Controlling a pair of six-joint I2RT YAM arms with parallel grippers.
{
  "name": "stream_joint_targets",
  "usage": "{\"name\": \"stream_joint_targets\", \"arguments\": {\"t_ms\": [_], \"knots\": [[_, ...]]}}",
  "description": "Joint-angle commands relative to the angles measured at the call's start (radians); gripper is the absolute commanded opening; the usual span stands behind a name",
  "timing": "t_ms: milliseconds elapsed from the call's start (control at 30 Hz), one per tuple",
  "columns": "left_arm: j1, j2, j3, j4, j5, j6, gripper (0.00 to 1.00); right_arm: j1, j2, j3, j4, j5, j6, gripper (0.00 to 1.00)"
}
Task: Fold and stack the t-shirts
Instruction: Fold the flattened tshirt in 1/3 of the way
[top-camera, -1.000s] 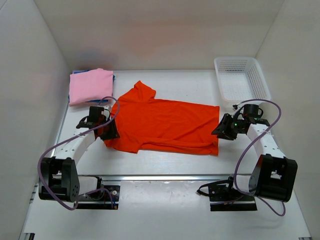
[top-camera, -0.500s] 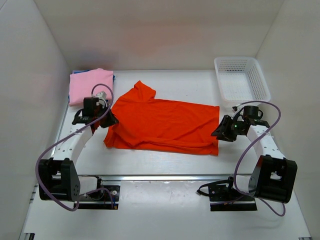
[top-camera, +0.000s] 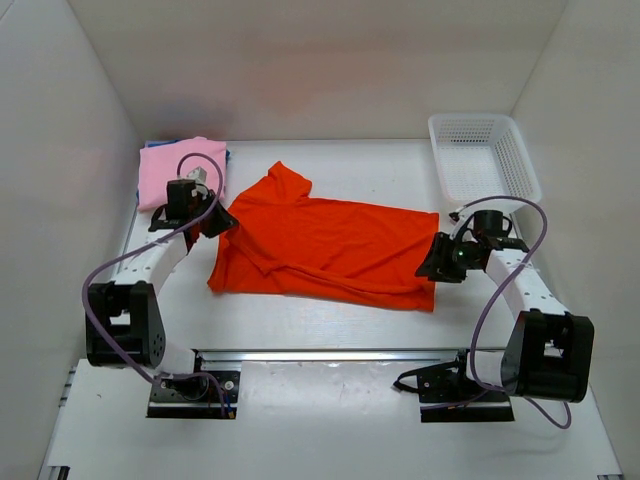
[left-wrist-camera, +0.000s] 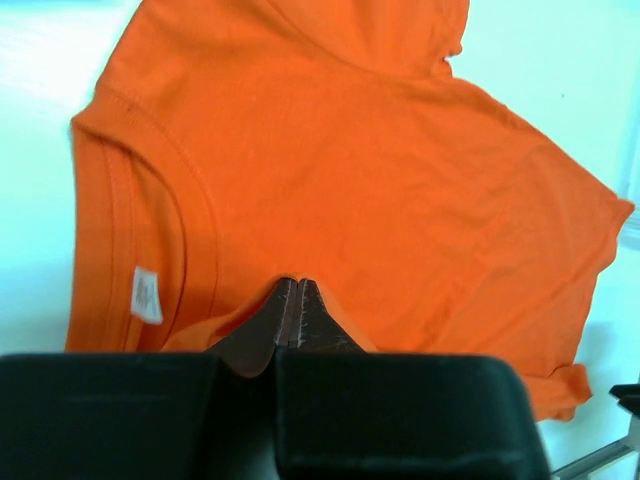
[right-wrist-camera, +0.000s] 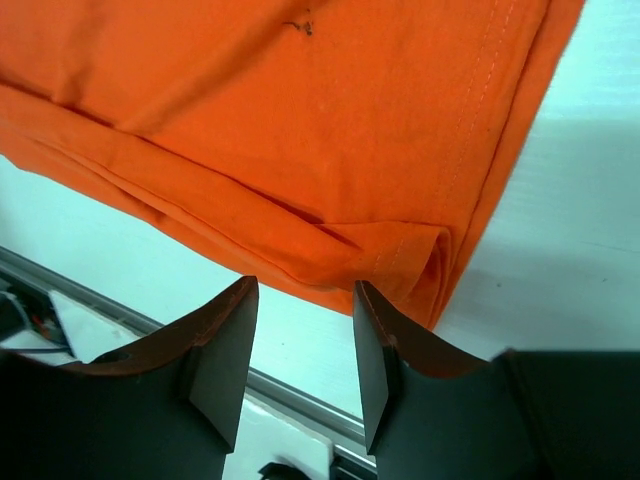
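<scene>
The large orange-red t-shirt (top-camera: 330, 245) lies spread across the middle of the table, its left part folded over on itself. My left gripper (top-camera: 222, 222) is shut on the shirt's cloth at its left end; in the left wrist view the closed fingertips (left-wrist-camera: 292, 285) pinch orange cloth (left-wrist-camera: 380, 170) beside the collar and its white label (left-wrist-camera: 146, 296). My right gripper (top-camera: 437, 262) is open, low at the shirt's near right hem corner (right-wrist-camera: 440, 270); its jaws (right-wrist-camera: 305, 295) hold nothing. The pink t-shirt (top-camera: 175, 170) lies folded at the back left, with a blue edge (top-camera: 228, 156) under it.
A white mesh basket (top-camera: 485, 158) stands at the back right, just beyond my right arm. White walls close in the left, back and right sides. A metal rail (top-camera: 330, 355) runs along the table's near edge.
My left gripper has moved toward the back of the table with the orange cloth, folding the shirt's near left part over. My right gripper has shifted slightly left toward the hem.
</scene>
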Motion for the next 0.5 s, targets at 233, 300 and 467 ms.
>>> {"name": "stream_joint_targets", "arguments": {"t_ms": [233,300,467], "knots": [[0.007,0.08,0.072,0.088,0.049,-0.04,0.0,0.104,0.009,0.036,0.049,0.06,-0.117,0.38],[0.006,0.086,0.075,0.091,0.049,-0.042,0.0,0.179,-0.005,0.034,0.067,0.101,-0.175,0.38],[0.012,0.082,0.048,0.101,0.056,-0.045,0.0,0.271,-0.083,0.016,0.121,0.104,-0.275,0.39]]}}
